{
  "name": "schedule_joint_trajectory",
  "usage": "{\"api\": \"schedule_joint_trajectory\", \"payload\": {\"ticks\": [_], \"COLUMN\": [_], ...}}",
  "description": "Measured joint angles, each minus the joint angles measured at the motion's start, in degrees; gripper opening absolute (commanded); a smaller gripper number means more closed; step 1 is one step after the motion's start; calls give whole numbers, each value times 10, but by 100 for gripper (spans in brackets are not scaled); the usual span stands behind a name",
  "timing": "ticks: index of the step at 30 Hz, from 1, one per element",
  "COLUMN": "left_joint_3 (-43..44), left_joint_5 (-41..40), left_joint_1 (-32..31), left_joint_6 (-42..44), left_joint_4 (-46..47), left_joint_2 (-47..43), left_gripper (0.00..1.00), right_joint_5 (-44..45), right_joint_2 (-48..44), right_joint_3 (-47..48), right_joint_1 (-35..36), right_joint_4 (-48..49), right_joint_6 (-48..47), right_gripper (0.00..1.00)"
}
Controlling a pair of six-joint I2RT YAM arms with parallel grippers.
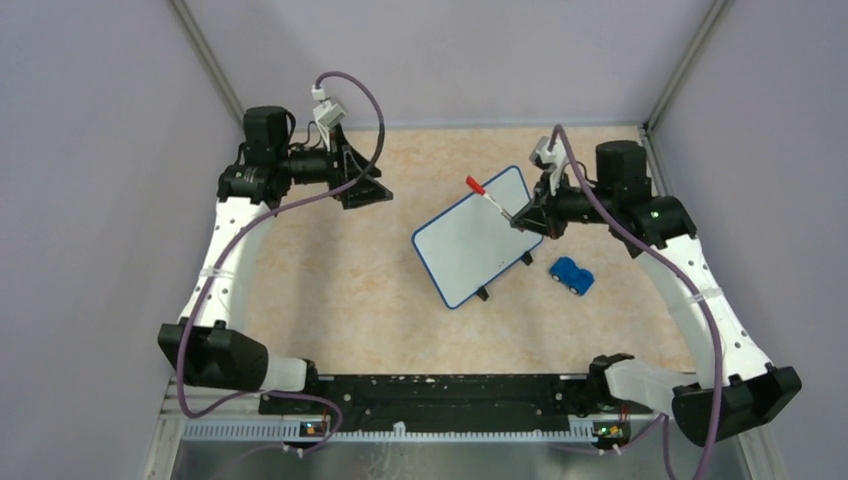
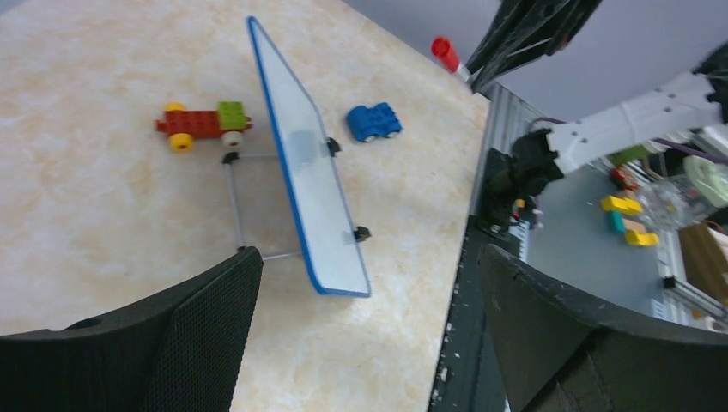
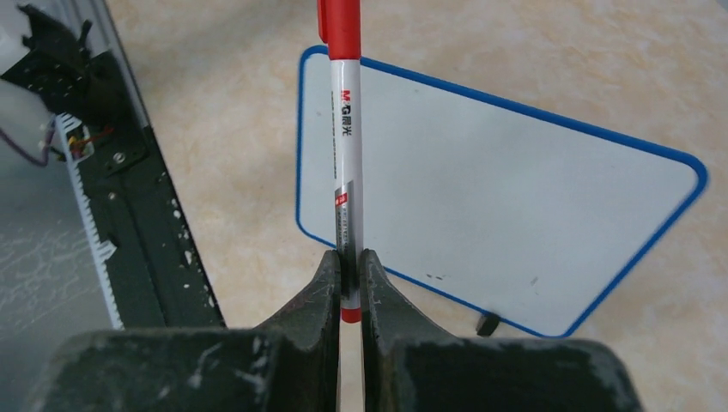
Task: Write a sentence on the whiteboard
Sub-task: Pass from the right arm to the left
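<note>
Tabletop (image 1: pixel 340 280) is beige and marbled. Sitting right of centre on it is the whiteboard (image 1: pixel 470 245), propped at a tilt on a wire stand. In the top view its long axis runs diagonally from near-left to far-right. The face looks blank, with no sentence on it that I can spot.

Over at its far-right end the right tool (image 3: pixel 349 262) is clenched on a marker (image 3: pixel 346 129). So the board lies to that tool's left and a bit nearer the bases. The marker pokes out over the board's upper edge, red end leading. That end looks like a cap to me, but I can't say for sure.

Meanwhile the left tool (image 1: pixel 362 190) is wide open with nothing in it, well apart at the far left. Right arm is nearer by a mile, and I'd guess writing hasn't begun. A blue car (image 1: pixel 571 275) sits just beside the board's right edge.
</note>
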Motion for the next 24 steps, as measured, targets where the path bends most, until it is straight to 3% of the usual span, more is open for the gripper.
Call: {"api": "schedule_joint_trajectory", "payload": {"ticks": [4,8,14,18,24], "left_joint_3": [-18,-49,-97,-122,-125], "left_joint_5": [33,48,49,52,54], "left_joint_1": [-35,-109,-191,-195,-203], "left_joint_6": [-1,-16,-64,-97,-128], "left_joint_4": [-16,-16,0,20,45], "left_joint_2": [-11,-18,-19,-17,-5], "left_gripper": [99,98,76,65,55], "right_joint_5": [14,36,56,60,61], "right_joint_2": [8,18,25,26,32], "right_joint_3": [12,13,15,19,22], "right_joint_1": [85,155,177,186,200], "right_joint_4": [-41,-76,-97,-105,-115], "right_joint_6": [-33,-54,-65,-74,-87], "right_gripper": [0,0,0,0,0]}}
